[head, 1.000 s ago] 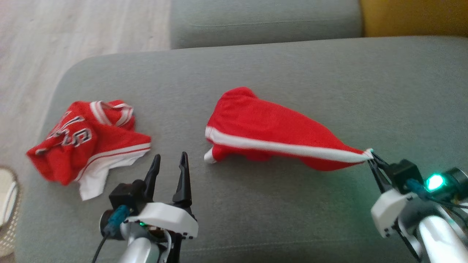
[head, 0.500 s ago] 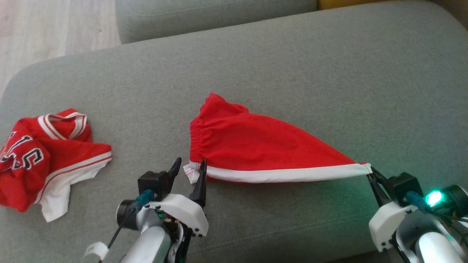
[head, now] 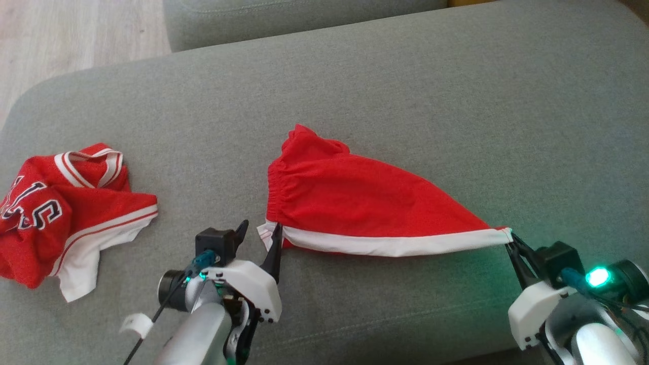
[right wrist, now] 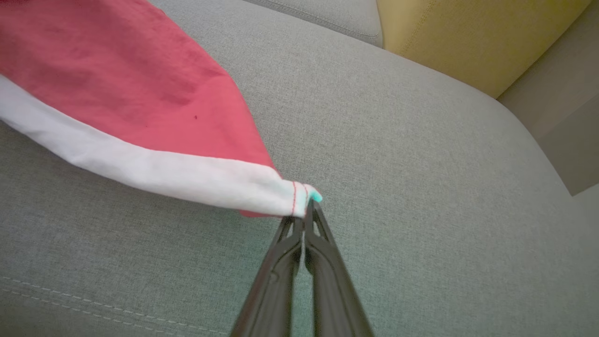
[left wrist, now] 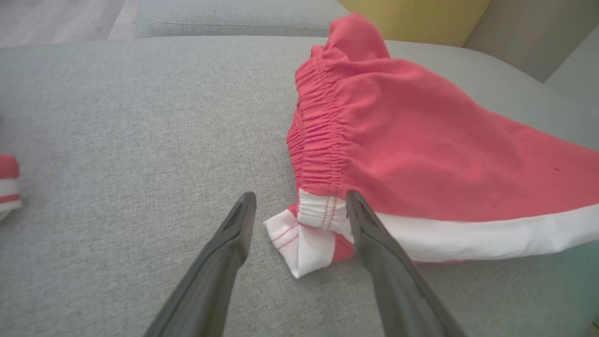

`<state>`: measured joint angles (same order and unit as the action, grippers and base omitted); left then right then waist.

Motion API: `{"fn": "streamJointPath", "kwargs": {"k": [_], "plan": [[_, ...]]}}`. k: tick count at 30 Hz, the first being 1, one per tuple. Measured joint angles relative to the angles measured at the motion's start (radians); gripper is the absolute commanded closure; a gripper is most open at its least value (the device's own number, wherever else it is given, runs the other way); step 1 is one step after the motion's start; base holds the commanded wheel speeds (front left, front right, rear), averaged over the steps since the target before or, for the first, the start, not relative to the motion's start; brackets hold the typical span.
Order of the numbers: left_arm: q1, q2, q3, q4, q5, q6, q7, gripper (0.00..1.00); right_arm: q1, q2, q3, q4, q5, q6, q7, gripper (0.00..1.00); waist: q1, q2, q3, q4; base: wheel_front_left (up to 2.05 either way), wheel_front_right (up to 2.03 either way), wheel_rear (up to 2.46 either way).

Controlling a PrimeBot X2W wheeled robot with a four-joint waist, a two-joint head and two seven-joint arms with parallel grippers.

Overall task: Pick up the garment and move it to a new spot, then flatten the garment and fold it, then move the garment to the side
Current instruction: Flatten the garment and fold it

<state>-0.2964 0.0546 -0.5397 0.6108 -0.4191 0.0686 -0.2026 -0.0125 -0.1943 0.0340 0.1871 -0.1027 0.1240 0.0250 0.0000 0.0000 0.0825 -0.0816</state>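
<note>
Red fabric shorts with white side stripe and elastic waistband lie centre frame in the head view on the grey fabric sofa cushion, pulled out to a point toward lower right. Right gripper, lower right, jaws fully closed, pinching the stripe's end corner. Left gripper, lower centre-left, jaws wide apart, holding nothing; the white waistband corner sits between its fingers. Crumpled red-and-white jersey at left edge, well apart from the shorts.
</note>
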Motion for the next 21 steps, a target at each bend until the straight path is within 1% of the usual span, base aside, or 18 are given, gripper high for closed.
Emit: {"fn": "streamJointPath", "kwargs": {"k": [3,6,12,17,21], "plan": [[-0.013,-0.002,-0.002,0.033,-0.006,-0.011,0.0,0.0,-0.006,0.0,0.001,0.002,0.007,0.0,0.0,1.0,0.0,0.0,0.004,-0.003,0.0,0.0,0.0],[-0.034,-0.003,-0.015,0.073,-0.017,-0.033,0.0,0.0,-0.024,-0.001,0.002,0.003,0.007,0.0,0.0,1.0,0.0,0.0,0.012,-0.009,0.0,0.0,0.0],[-0.07,-0.006,-0.032,0.118,-0.025,-0.035,-0.003,0.0,-0.025,-0.002,0.004,0.003,0.013,0.0,0.0,1.0,0.0,0.0,0.024,-0.018,0.0,0.0,0.0],[-0.091,-0.006,-0.043,0.151,-0.034,-0.051,-0.015,0.0,-0.028,-0.003,0.007,0.003,0.016,0.0,-0.003,1.0,0.0,0.0,0.032,-0.022,0.0,0.0,0.0],[-0.107,-0.007,-0.05,0.169,-0.042,-0.052,-0.021,0.0,-0.043,-0.003,0.01,0.004,0.016,0.0,-0.003,1.0,0.0,0.0,0.037,-0.026,0.0,0.0,0.0]]}}
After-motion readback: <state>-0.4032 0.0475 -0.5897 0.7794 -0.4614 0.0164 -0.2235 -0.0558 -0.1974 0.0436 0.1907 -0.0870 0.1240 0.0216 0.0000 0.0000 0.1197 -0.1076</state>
